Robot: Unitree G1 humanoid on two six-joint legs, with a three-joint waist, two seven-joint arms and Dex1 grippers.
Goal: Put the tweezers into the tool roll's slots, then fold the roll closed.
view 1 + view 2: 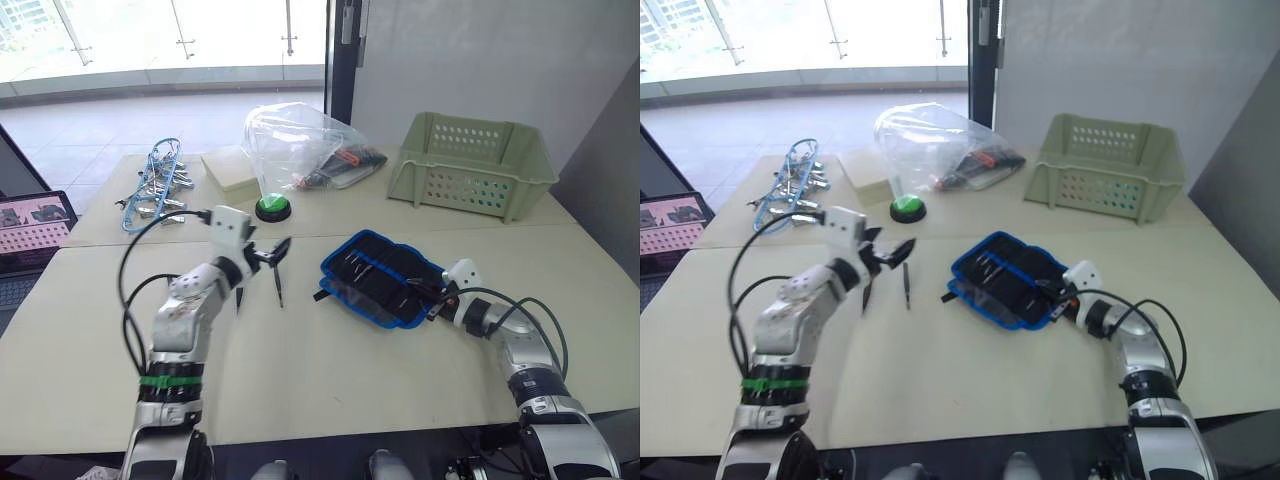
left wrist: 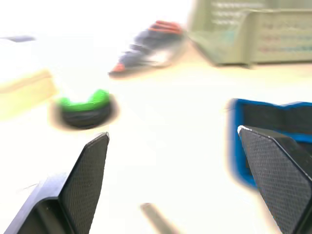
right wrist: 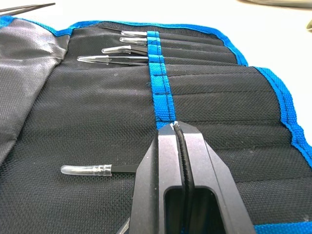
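The tool roll [image 1: 385, 275] lies open on the table right of centre, black with blue edging. Several tweezers [image 3: 117, 49] with clear tip caps sit in its slots [image 3: 209, 87]. Another capped tweezers [image 3: 85, 169] lies across the inner face and runs under my right gripper [image 3: 174, 127]. That gripper is shut, its tips resting at the blue band on the roll's right end. Two loose tweezers [image 1: 279, 288] lie on the table left of the roll. Just above them hovers my left gripper [image 1: 262, 270], open and empty.
A green button [image 1: 272, 208] sits behind the left gripper. Farther back are a clear plastic bag [image 1: 300, 140], a beige block [image 1: 232, 170], silver clamps on blue cord [image 1: 155, 190] and a green basket [image 1: 470, 165]. A laptop [image 1: 30, 240] stands at the left edge.
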